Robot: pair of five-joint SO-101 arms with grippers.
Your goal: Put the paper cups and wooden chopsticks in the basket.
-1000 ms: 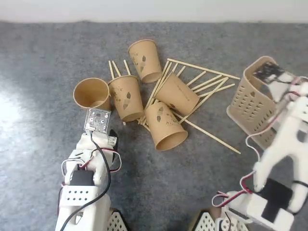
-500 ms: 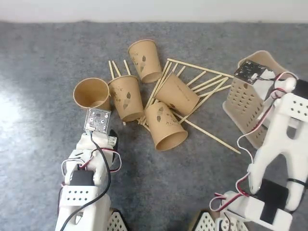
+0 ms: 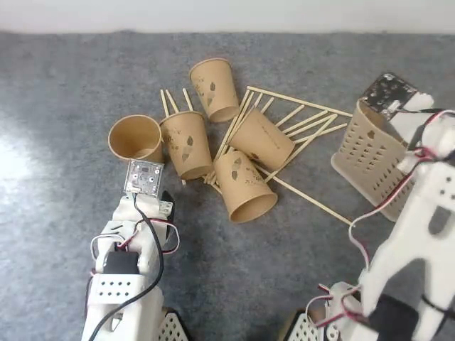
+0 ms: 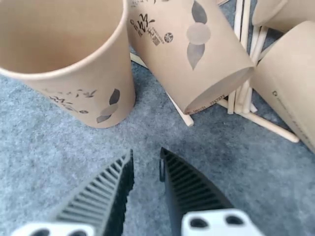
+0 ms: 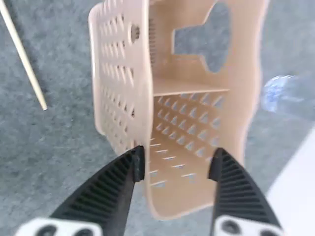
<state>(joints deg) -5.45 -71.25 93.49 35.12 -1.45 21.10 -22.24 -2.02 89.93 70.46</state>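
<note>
Several brown paper cups lie in a heap mid-table with wooden chopsticks (image 3: 306, 124) fanned under and between them. One cup (image 3: 135, 138) stands upright at the left. My left gripper (image 4: 145, 156) hovers just short of that upright cup (image 4: 64, 54) and a fallen cup (image 4: 192, 54). Its jaws are open by a narrow gap with bare carpet between them. The beige slotted basket (image 3: 370, 160) stands at the right. My right gripper (image 5: 176, 157) is open over the basket (image 5: 123, 98), one finger outside a side wall and the other inside.
A single chopstick (image 5: 22, 54) lies on the grey carpet beside the basket. The carpet in front of the heap, between the two arms (image 3: 131, 284), is bare. A pale wall edge runs along the far side of the table.
The right arm swung over the basket. The basket leaned toward the cups and then came back more upright. The left arm and the cups stayed put.
</note>
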